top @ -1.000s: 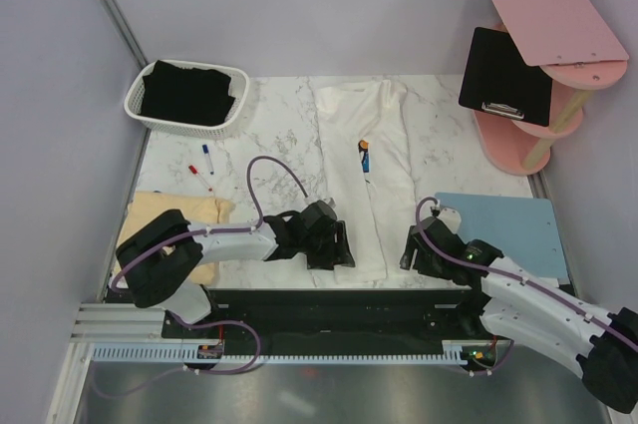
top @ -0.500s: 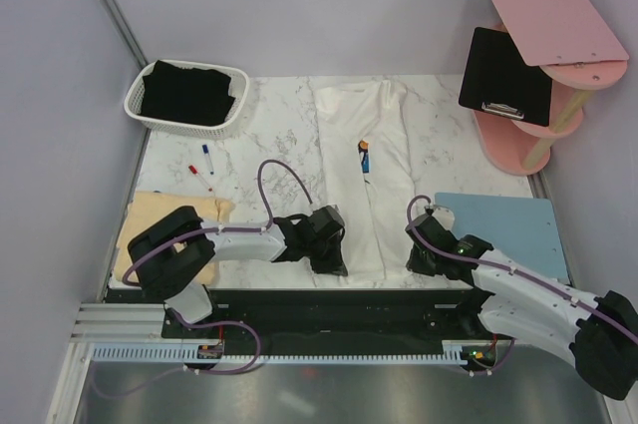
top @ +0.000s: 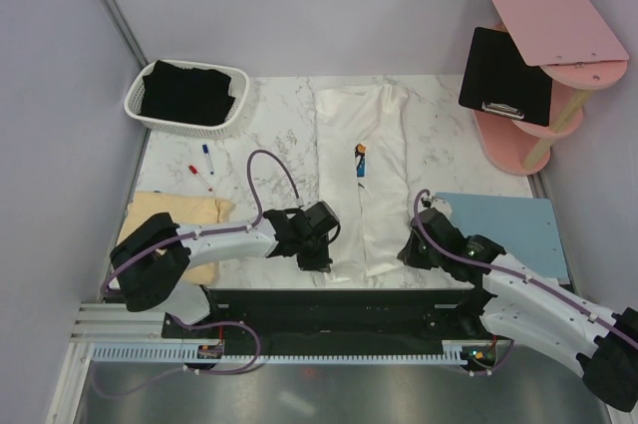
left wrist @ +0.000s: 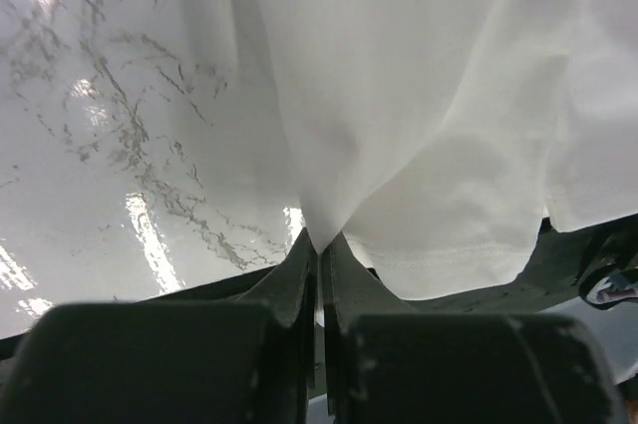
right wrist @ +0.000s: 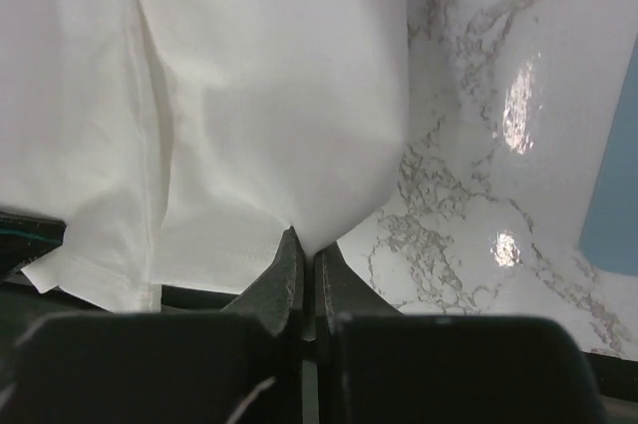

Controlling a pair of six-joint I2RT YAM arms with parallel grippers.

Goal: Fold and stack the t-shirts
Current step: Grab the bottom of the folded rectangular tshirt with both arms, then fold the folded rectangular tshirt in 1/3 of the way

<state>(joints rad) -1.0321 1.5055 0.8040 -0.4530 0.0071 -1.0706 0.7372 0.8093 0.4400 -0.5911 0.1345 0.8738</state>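
A white t-shirt [top: 371,160] lies folded into a long narrow strip down the middle of the marble table, a bit of blue and orange print showing at its fold. My left gripper [top: 321,259] is shut on the near left corner of its hem [left wrist: 329,195]. My right gripper [top: 407,256] is shut on the near right corner [right wrist: 299,185]. Both corners are lifted a little off the table. A pale yellow t-shirt [top: 186,214] lies at the near left, partly under my left arm. A black t-shirt [top: 189,94] fills the white basket [top: 137,113] at the far left.
Two markers [top: 202,165] lie on the table left of the white shirt. A light-blue mat [top: 508,224] lies at the near right. A pink three-tier stand [top: 543,125] with a black clipboard [top: 505,73] stands at the far right. The table's black front rail [top: 329,302] runs below the hem.
Both grippers moved in to the hem's near corners and shut on them. The shirt's near end has drawn narrower and lifted slightly.
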